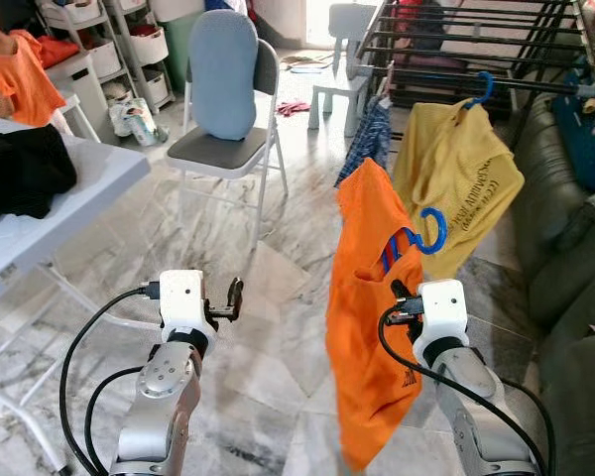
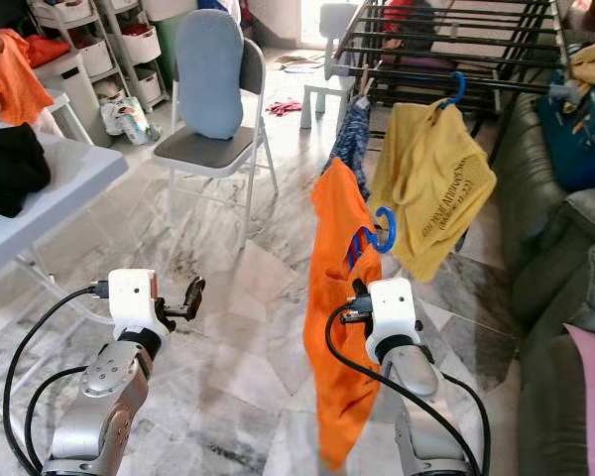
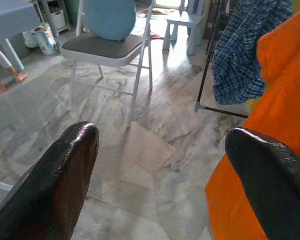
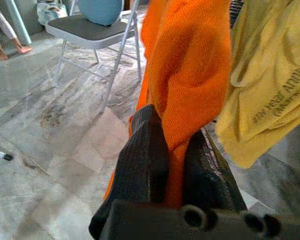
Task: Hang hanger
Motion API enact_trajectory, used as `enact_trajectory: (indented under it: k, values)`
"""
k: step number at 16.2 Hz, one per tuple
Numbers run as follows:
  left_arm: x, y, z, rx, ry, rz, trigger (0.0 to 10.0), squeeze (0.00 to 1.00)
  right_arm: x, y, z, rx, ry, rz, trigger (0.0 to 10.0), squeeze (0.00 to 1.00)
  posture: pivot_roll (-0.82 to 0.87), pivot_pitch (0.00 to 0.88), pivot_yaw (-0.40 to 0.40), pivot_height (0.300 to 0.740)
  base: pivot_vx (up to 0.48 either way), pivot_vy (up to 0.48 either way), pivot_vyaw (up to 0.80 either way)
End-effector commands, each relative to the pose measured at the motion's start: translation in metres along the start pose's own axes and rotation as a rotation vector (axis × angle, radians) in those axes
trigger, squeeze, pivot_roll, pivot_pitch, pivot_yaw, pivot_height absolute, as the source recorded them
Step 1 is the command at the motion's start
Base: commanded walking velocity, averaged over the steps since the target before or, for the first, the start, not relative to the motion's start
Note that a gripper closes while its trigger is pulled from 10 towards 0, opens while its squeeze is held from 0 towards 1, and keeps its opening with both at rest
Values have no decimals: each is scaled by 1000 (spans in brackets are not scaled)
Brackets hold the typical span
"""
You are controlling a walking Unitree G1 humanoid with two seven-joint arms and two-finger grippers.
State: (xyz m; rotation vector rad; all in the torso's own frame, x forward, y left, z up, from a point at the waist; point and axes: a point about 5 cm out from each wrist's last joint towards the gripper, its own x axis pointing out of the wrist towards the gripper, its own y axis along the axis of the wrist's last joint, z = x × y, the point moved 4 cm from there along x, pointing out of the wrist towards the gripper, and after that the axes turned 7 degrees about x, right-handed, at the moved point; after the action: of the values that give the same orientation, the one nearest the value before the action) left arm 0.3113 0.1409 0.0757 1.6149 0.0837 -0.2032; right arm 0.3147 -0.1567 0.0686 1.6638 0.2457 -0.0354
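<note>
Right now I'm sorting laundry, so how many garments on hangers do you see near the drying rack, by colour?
Orange: 1, the orange shirt pinched in the right hand, on a blue hanger.
Yellow: 1, the yellow shirt on the rack.
Blue plaid: 1, the plaid garment; its hanger is not visible.
Total: 3.

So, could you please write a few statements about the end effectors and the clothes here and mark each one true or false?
1. The right end effector is shut on the orange shirt. True.
2. The left end effector grips the orange shirt. False: it is open and holds nothing.
3. A yellow shirt hangs from the drying rack on a blue hanger. True.
4. The folding chair holds a black garment. False: a light blue cushion leans on it.
5. The orange shirt's blue hanger hook is already on the rack. False: it is free in the air.
</note>
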Motion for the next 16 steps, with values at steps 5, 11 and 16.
enact_trajectory:
  k: [5, 11, 16]
  values:
    - [-2, 0, -1, 24, 10, -5, 10000, 0, 2, 15, -10, -22, 47, 62, 10000, 0, -130, 0, 29, 740, 0, 0, 640]
    - [-5, -6, -10, 100, 28, -38, 10000, 0, 5, 18, -14, -23, 69, 67, 10000, 0, -117, 0, 23, 740, 0, 0, 800]
    - [-5, -3, -16, 170, 37, -24, 10000, 0, 9, 21, -14, -23, 74, 76, 10000, 0, -109, 0, 24, 740, 0, 0, 800]
